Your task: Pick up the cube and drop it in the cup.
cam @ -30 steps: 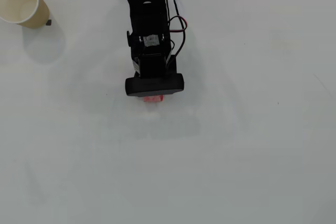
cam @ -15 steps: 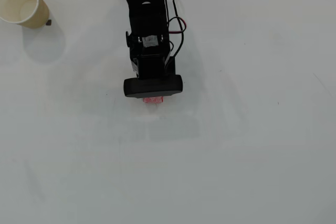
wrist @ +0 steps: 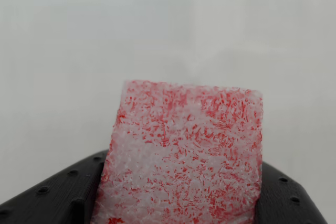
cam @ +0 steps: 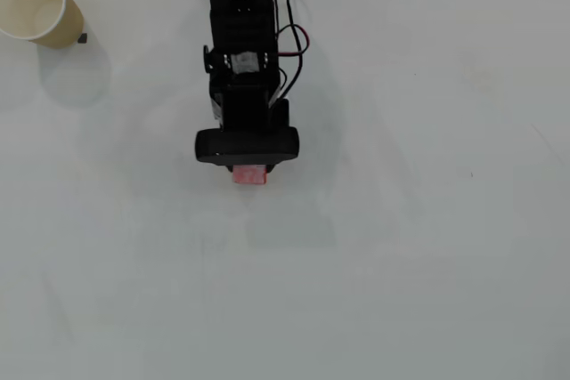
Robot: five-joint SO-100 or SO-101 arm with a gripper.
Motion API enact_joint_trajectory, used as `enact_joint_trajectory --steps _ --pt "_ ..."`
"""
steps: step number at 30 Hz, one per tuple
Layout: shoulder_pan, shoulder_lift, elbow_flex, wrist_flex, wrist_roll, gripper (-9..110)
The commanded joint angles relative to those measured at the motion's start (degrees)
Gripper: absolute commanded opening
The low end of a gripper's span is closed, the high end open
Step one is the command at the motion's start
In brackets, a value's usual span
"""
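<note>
The cube (cam: 250, 175) is a small red-pink block that peeks out under the black gripper (cam: 249, 170) near the middle of the overhead view. In the wrist view the cube (wrist: 181, 156) fills the lower centre, red with whitish speckled faces, and sits between the black jaws of the gripper (wrist: 181, 198). The gripper is shut on it. The blurred table behind the cube and the faint shadow below it in the overhead view suggest that it hangs above the table. The cup (cam: 64, 26) is beige with a cream inside. It stands upright and empty at the top left, far from the gripper.
The arm (cam: 240, 42) reaches down from the top centre, with red and black wires (cam: 294, 42) on its right side. A tiny dark mark (cam: 82, 38) lies beside the cup. The table (cam: 427, 220) is plain white.
</note>
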Motion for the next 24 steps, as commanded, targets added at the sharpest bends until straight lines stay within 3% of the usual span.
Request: enact_joint_trajectory --steps 1,14,24 --pt "1.9 11.1 -1.8 -0.7 0.2 10" --pt "10.8 35.7 12.2 -0.3 0.1 11" --pt "25.5 50.2 16.5 2.7 0.1 10"
